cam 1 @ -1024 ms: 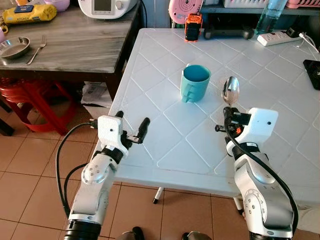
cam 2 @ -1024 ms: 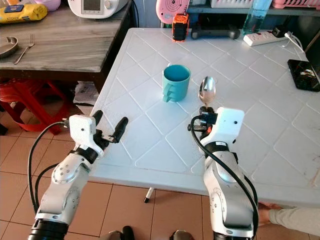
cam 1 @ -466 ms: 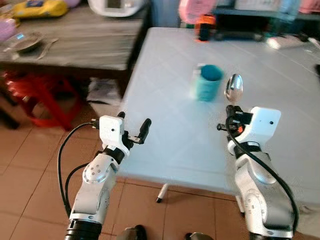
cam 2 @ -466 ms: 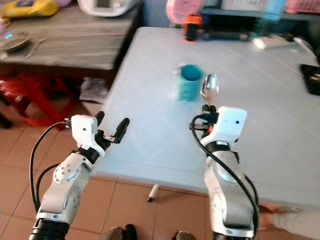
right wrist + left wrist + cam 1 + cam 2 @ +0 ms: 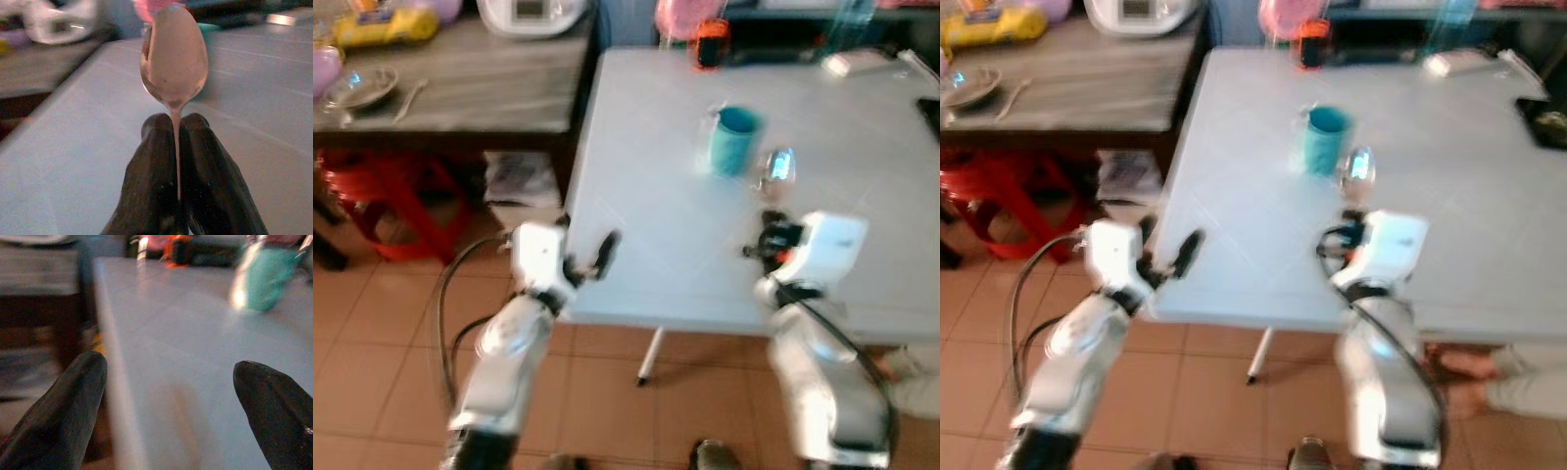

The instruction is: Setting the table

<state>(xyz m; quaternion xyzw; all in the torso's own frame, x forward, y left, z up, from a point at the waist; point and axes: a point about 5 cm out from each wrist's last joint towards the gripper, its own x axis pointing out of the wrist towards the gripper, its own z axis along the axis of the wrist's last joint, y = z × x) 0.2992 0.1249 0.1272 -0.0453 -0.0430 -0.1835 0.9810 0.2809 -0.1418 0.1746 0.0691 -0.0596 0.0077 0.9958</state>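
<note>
The left gripper (image 5: 585,260) is hovering at the white table's (image 5: 646,264) edge, fingers spread apart. The teal cup (image 5: 735,141) is standing upright on the table; its inside is too blurred to see. The right gripper (image 5: 177,129) is pinching the spoon (image 5: 173,56) by its handle, bowl forward, beside the cup.

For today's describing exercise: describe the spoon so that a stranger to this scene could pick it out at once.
Start at the white table. Above its near edge, the right pincer grips a metal spoon by the handle. Its shiny bowl stands upright, just in front of the teal cup.
</note>
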